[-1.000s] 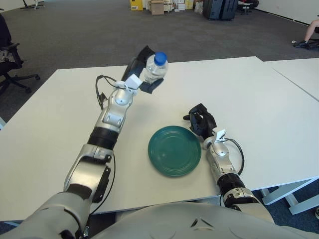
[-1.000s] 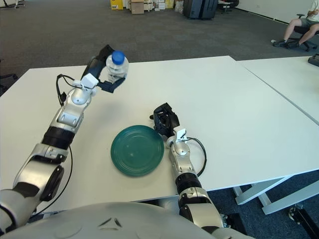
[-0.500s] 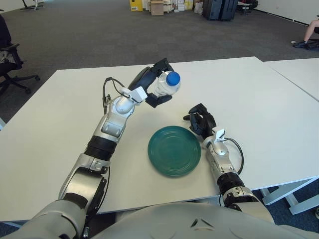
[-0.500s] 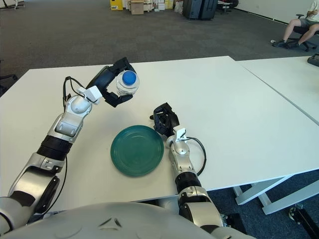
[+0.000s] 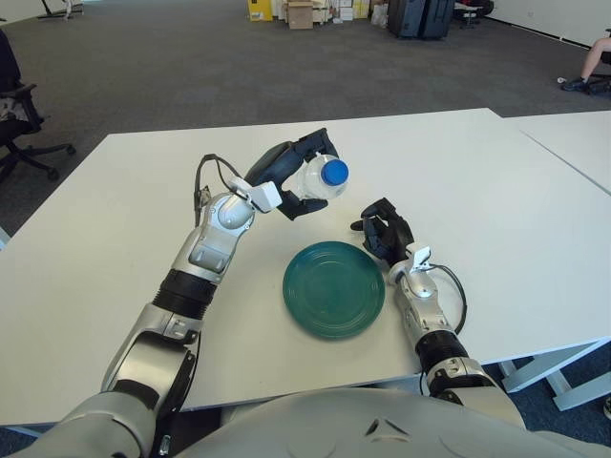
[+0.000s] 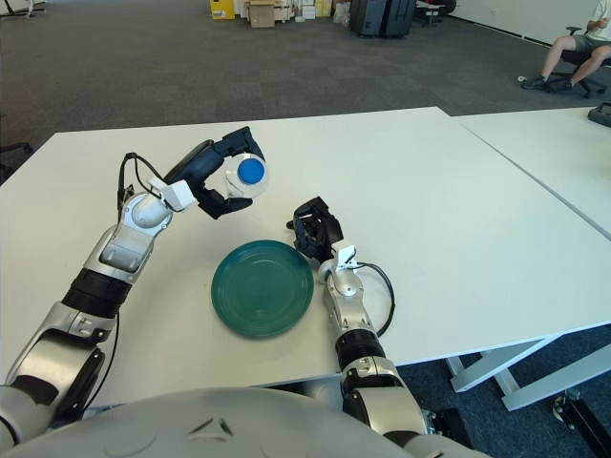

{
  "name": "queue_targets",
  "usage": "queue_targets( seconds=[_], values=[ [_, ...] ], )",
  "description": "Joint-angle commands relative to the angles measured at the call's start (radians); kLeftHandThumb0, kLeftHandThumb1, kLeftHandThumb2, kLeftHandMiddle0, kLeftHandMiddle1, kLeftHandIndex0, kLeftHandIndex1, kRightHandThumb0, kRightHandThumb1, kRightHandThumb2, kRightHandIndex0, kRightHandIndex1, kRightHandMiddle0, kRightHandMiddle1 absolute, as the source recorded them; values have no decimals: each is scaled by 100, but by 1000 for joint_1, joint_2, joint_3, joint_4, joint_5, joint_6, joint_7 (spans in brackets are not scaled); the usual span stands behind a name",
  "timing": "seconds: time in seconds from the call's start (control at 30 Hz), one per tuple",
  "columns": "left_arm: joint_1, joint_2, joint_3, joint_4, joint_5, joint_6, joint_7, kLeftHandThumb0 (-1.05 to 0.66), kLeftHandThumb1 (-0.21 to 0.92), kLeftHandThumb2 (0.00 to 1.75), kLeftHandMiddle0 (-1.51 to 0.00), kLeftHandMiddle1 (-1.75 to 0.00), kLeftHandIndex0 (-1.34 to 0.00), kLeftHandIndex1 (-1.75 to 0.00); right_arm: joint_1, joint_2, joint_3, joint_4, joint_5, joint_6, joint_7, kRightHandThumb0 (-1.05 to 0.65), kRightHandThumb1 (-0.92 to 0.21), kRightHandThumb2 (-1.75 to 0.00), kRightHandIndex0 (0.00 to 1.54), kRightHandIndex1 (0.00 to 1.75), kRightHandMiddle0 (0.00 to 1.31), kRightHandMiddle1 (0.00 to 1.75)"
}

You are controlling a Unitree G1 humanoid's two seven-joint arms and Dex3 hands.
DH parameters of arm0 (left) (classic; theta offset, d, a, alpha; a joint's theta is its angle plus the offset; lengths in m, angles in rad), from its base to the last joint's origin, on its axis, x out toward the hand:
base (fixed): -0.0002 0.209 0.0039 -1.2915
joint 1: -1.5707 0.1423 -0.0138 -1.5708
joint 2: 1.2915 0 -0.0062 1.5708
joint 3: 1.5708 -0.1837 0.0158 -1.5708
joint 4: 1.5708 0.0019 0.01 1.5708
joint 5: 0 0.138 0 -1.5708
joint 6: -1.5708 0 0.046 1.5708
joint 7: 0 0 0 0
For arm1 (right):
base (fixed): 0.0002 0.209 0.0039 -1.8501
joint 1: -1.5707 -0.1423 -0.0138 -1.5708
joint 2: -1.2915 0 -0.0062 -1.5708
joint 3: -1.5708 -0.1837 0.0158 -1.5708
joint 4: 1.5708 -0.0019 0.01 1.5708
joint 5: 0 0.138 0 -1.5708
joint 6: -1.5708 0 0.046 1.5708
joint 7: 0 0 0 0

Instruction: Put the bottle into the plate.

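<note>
Stereo head pair, high, facing forward-down; both eyes share table (image 5: 496, 191), right eye shifted slightly rightward.

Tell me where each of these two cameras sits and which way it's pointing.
Left eye view: on the robot's head, aimed forward and down at the table; both arms and the torso show.
Right eye view: beside it, same aim, scene shifted left.
Shared: left hand holding the bottle above the green plate, right hand beside the plate's right.
</note>
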Motion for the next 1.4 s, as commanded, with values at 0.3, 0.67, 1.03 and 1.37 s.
queue_targets(
  seconds=[0.3,0.67,1.03,1.37],
  values=[
    [-8,102,-40,-163,41,19,-158,-48,27,137,-114,-175,-64,-175,49,15,-8,68,-4,-11,-35,-37,-74,-77,37,125,30,175],
    [-39,174,-118,-137,148,-26,-253,-48,27,137,-111,-175,-64,-175,32,20,-3,141,-42,-132,-103,-38,-67,-86,23,146,34,175],
    [-37,192,-178,-89,244,-74,-266,-48,27,137,-112,-175,-64,-175,18,18,-3,180,-26,-193,-46,-39,-63,-91,19,155,37,175],
    [-44,196,-184,-66,288,-95,-260,-48,28,136,-111,-175,-64,-175,18,22,-15,182,-14,-189,-15,-39,-63,-92,24,151,37,175]
  ],
)
